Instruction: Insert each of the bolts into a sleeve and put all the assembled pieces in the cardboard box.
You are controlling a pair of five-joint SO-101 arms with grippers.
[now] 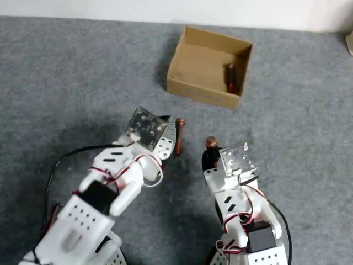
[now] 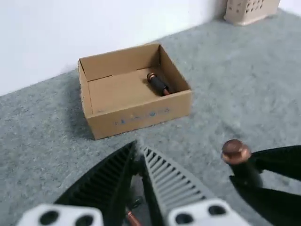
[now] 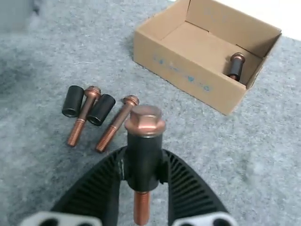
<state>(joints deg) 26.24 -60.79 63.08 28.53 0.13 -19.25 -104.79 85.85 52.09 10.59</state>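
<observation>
Sleeve (image 3: 100,109) between bolts (image 3: 82,116), apparently touching

Grey felt-like tabletop (image 1: 66,83) is bounded by a white wall (image 2: 94,28); a pale perforated basket (image 2: 249,9) is placed near it.

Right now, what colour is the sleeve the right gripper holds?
The sleeve is black; right wrist view shows it best.
</observation>
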